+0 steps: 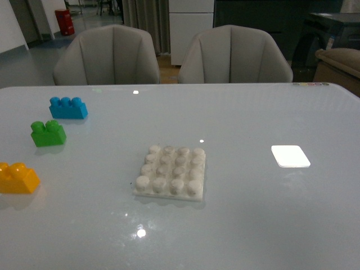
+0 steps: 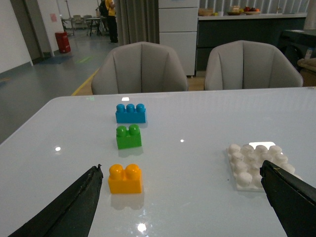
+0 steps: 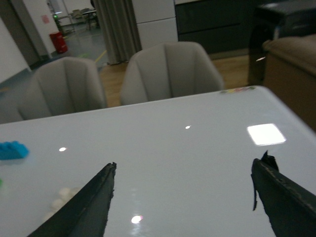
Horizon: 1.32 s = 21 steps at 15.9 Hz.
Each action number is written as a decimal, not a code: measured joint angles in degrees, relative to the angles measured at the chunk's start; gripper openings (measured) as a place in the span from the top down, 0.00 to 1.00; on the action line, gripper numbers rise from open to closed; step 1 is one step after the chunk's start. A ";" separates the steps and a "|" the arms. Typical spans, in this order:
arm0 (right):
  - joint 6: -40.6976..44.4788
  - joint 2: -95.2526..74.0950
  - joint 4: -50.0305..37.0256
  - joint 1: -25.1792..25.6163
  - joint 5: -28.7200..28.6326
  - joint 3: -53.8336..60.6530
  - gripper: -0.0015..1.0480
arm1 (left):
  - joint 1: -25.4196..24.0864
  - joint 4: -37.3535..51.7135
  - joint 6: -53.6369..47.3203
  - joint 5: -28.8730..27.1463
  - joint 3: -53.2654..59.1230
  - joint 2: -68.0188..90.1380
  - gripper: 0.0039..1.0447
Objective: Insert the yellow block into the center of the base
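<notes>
I see my left gripper (image 2: 180, 170) spread wide with nothing between its jaws. The yellow block (image 2: 125, 179) sits on the table (image 2: 197, 123) well ahead of and below this gripper, on one finger's side but not close to it, upright with its two studs up. The base (image 2: 256, 165) lies ahead of the other finger, whose tip covers a corner of it in my left wrist view. So the block and the base are well apart, one toward each side of the open jaws. Beyond the block, farther from the gripper, the green brick (image 2: 129, 137) and then the blue brick (image 2: 131, 113) stand in a row leading away from me.

My right gripper (image 3: 186, 163) is mostly open, is closing and holds nothing. Bare table lies straight ahead of it. The white square (image 3: 266, 134) ahead of one of its fingers is a lamp's reflection in the table top. On the other finger's side I can just make out a few studs of the base (image 3: 58, 197) and one end of the blue brick (image 3: 12, 149).

In the front view neither arm shows. The base (image 1: 170, 172) has all its studs free, and the yellow block (image 1: 18, 179) is at the picture's left edge, well apart from it.
</notes>
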<state>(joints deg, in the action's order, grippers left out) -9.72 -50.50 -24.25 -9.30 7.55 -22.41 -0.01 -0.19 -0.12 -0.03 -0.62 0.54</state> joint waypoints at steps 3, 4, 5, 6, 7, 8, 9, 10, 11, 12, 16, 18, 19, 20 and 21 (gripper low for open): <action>7.91 26.23 15.74 9.62 -6.99 11.39 0.56 | 0.00 0.00 0.00 0.02 0.00 0.00 0.06; 8.46 32.20 18.47 9.20 -7.54 12.70 0.66 | 0.00 0.00 0.00 0.00 0.00 0.00 0.06; 8.87 37.81 20.68 9.33 -7.54 13.88 0.80 | 0.00 0.00 -0.02 0.00 0.00 0.00 0.06; 9.16 42.53 25.09 9.31 -7.56 14.53 0.91 | 0.00 -0.02 0.00 0.00 0.00 0.00 0.06; 9.31 45.07 25.62 9.29 -7.58 15.65 0.99 | 0.00 -0.02 0.00 0.00 0.00 0.00 0.06; 9.38 45.42 25.44 9.31 -7.54 15.96 0.98 | 0.00 0.00 0.00 0.00 0.00 0.00 0.06; 9.38 45.55 25.14 9.31 -7.54 16.37 0.98 | 0.00 0.02 0.00 0.00 0.00 0.00 0.06; 9.38 45.88 25.11 9.31 -7.56 16.85 0.98 | 0.00 0.00 0.00 0.00 0.00 0.00 0.06; 9.38 46.29 25.07 9.31 -7.56 17.51 0.98 | 0.00 0.00 0.00 -0.02 0.00 0.00 0.06; 9.38 46.56 25.05 9.31 -7.54 17.97 0.98 | 0.00 0.02 0.00 0.00 0.00 0.00 0.06; 9.38 47.67 24.65 9.31 -7.56 19.17 0.98 | 0.00 0.00 0.00 0.00 0.00 0.00 0.06; 9.38 48.06 24.65 9.31 -7.54 19.65 0.98 | 0.00 0.00 0.00 0.00 0.00 0.00 0.06; 9.38 48.81 24.17 9.31 -7.54 20.26 0.98 | 0.00 0.00 0.00 0.00 0.00 0.00 0.06; 9.40 50.36 24.65 9.31 -7.58 21.75 0.98 | 0.00 0.00 0.00 0.00 0.00 0.00 0.06; 9.44 49.83 24.65 9.31 -7.56 21.70 0.98 | 0.00 0.00 0.00 0.07 0.00 0.00 0.06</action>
<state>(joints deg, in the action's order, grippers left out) -0.27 -0.67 0.40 0.01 -0.01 -0.71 -0.01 -0.19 -0.12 0.03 -0.62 0.54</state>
